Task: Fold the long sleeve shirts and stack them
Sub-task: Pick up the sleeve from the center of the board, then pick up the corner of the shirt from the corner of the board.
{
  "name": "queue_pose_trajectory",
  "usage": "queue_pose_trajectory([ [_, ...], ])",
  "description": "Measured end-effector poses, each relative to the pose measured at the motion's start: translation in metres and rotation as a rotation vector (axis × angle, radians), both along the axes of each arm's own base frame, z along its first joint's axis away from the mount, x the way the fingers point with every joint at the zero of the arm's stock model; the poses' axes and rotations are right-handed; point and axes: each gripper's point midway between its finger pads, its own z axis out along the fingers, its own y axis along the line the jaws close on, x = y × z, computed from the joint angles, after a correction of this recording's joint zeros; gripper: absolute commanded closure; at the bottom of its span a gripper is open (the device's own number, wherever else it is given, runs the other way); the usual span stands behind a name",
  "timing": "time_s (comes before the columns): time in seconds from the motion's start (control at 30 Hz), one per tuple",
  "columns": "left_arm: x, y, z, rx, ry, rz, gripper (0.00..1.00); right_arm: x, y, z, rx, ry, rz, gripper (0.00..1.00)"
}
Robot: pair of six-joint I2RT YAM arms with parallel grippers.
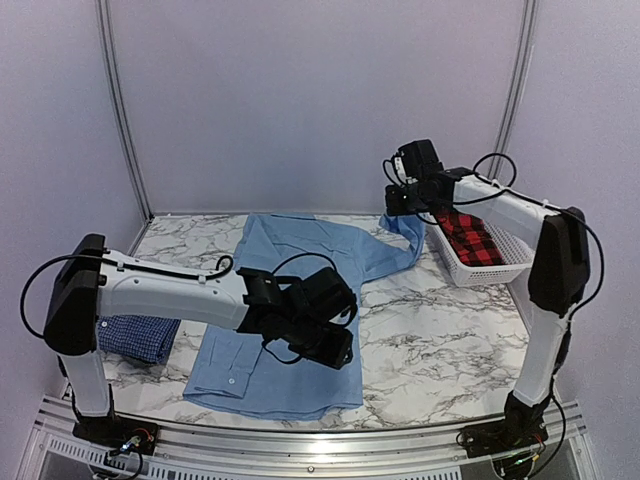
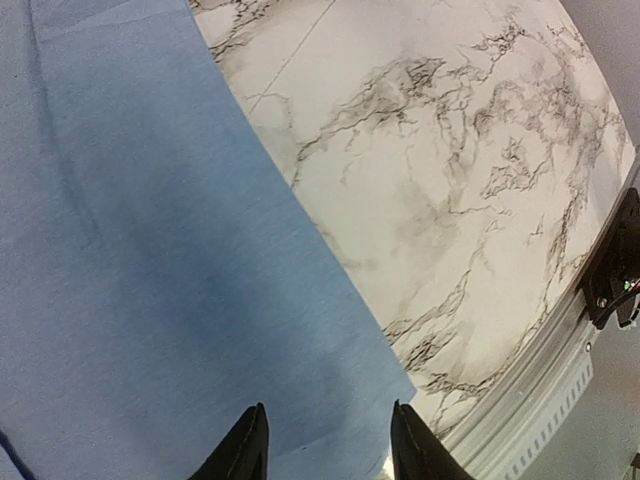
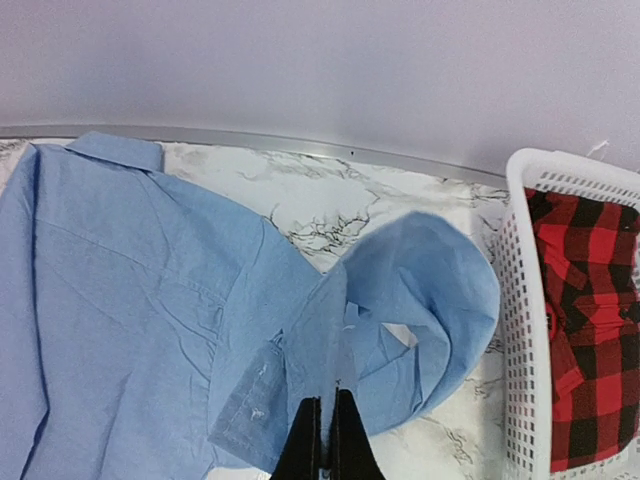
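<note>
The light blue shirt [image 1: 300,250] lies spread on the marble table, collar toward the back. My right gripper [image 1: 402,205] is shut on its right sleeve [image 3: 420,290] and holds it looped above the table at the back right; the cuff [image 3: 250,400] hangs beside the jaws [image 3: 327,405]. My left gripper [image 1: 335,345] is open and empty, hovering over the shirt's lower right hem [image 2: 150,250] with one finger above the cloth [image 2: 325,420] and the other at its edge, near its corner. The dark blue checked shirt [image 1: 140,335] lies folded at the left, partly hidden under my left arm.
A white basket [image 1: 495,270] at the right edge holds a red and black plaid garment [image 1: 470,238]; it also shows in the right wrist view [image 3: 515,300]. The table's metal front rail [image 2: 540,390] runs close to the left gripper. Walls enclose the back and sides.
</note>
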Motion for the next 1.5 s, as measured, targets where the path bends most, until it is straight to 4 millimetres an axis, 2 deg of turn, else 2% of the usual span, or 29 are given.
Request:
queue_pose_trajectory([
  [0.1,-0.01,-0.021,0.0,-0.011,-0.01,-0.001,0.61,-0.018,-0.007,0.034,0.041,-0.044,-0.002,1.0],
  [0.17,-0.018,-0.034,-0.005,-0.009,-0.01,-0.001,0.61,-0.026,-0.01,0.046,0.059,-0.057,-0.004,1.0],
  [0.4,-0.052,-0.059,-0.037,0.037,0.005,-0.008,0.63,-0.051,-0.018,0.048,0.069,-0.015,0.0,1.0],
  [0.57,-0.067,-0.059,-0.054,0.081,0.01,0.008,0.64,-0.066,-0.022,0.054,0.084,0.001,0.006,1.0],
  [0.83,-0.069,-0.061,-0.067,0.122,0.002,0.052,0.66,-0.08,-0.025,0.074,0.112,-0.022,0.022,1.0],
  [0.97,-0.067,-0.06,-0.069,0.137,-0.015,0.079,0.73,-0.083,-0.025,0.072,0.112,-0.013,0.023,1.0],
  [1.17,-0.064,-0.056,-0.071,0.16,-0.04,0.115,0.89,-0.086,-0.025,0.069,0.106,-0.002,0.026,1.0],
  [1.3,-0.061,-0.058,-0.072,0.163,-0.056,0.132,0.98,-0.088,-0.025,0.073,0.108,-0.011,0.026,1.0],
  [1.5,-0.059,-0.06,-0.071,0.167,-0.063,0.134,1.0,-0.091,-0.027,0.082,0.116,-0.03,0.025,1.0],
])
